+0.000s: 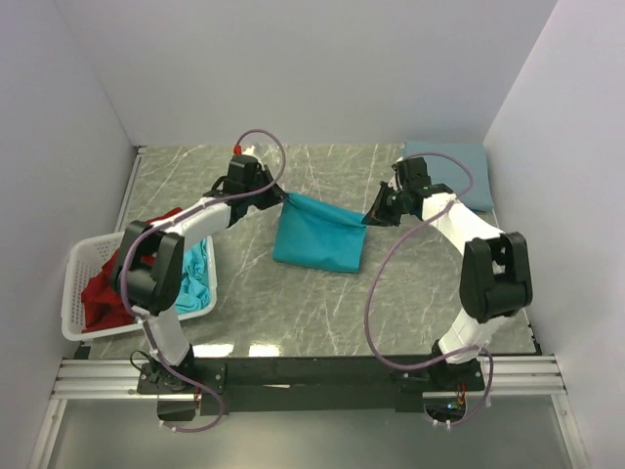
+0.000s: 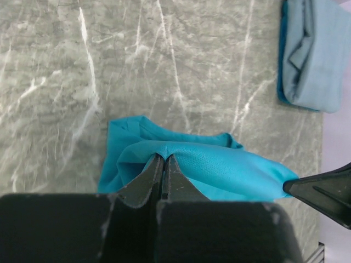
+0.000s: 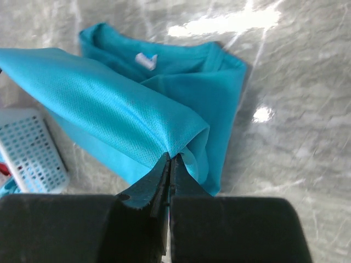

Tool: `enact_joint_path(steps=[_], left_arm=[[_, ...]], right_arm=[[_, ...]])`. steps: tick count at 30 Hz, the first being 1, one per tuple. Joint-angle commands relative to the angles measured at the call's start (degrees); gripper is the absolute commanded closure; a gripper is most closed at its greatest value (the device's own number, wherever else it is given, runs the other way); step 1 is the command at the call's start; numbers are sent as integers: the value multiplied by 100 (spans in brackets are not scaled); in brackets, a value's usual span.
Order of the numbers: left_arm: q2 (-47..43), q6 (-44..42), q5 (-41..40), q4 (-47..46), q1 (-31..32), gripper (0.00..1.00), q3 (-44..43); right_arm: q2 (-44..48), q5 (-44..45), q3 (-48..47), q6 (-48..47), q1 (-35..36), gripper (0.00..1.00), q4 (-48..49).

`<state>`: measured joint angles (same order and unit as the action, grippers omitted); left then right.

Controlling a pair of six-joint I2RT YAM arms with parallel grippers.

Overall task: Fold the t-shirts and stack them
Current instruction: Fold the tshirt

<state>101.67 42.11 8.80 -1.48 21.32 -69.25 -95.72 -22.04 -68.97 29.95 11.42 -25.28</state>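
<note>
A bright teal t-shirt (image 1: 317,234) is stretched between both grippers over the middle of the table, its lower part lying folded on the surface. My left gripper (image 1: 280,195) is shut on its left top corner (image 2: 164,150). My right gripper (image 1: 370,217) is shut on its right top corner (image 3: 173,150). A folded grey-blue t-shirt (image 1: 449,168) lies at the back right, also seen in the left wrist view (image 2: 315,52). A red t-shirt (image 1: 107,288) and another teal t-shirt (image 1: 195,274) lie heaped in the basket.
A white plastic lattice basket (image 1: 73,293) stands at the left front edge of the table; its corner (image 3: 27,148) shows in the right wrist view. White walls close in the marble table on three sides.
</note>
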Motion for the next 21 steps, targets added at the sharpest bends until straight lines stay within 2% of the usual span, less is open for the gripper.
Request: enact_joint_path(steps=[1, 8, 9, 10, 12, 13, 15, 17, 19, 21], left_arm=[[335, -212, 262, -239, -102, 100, -474], [863, -264, 570, -371, -128, 99, -695], [898, -264, 588, -362, -128, 99, -703], [925, -256, 597, -362, -128, 99, -721], [951, -291, 623, -275, -137, 85, -782], [943, -317, 658, -248, -137, 76, -809], [671, -317, 755, -536, -137, 39, -617], [321, -308, 642, -617, -128, 7, -388], [118, -352, 544, -442, -128, 1, -335], [-173, -326, 588, -389, -128, 0, -168]], right_arm=[[-350, -37, -415, -86, -114, 100, 93], [-825, 16, -574, -7, -193, 100, 172], [-843, 24, -565, 10, -210, 95, 190], [-886, 7, -574, 2, -210, 85, 199], [-931, -19, -643, -25, -219, 60, 190], [-948, -19, -679, -42, -219, 38, 172], [-878, -19, -775, -77, -202, 29, 102], [-729, -2, -724, -95, -210, 26, 102], [-387, -11, -583, -86, -210, 25, 163], [42, -124, -242, -60, -193, 24, 347]])
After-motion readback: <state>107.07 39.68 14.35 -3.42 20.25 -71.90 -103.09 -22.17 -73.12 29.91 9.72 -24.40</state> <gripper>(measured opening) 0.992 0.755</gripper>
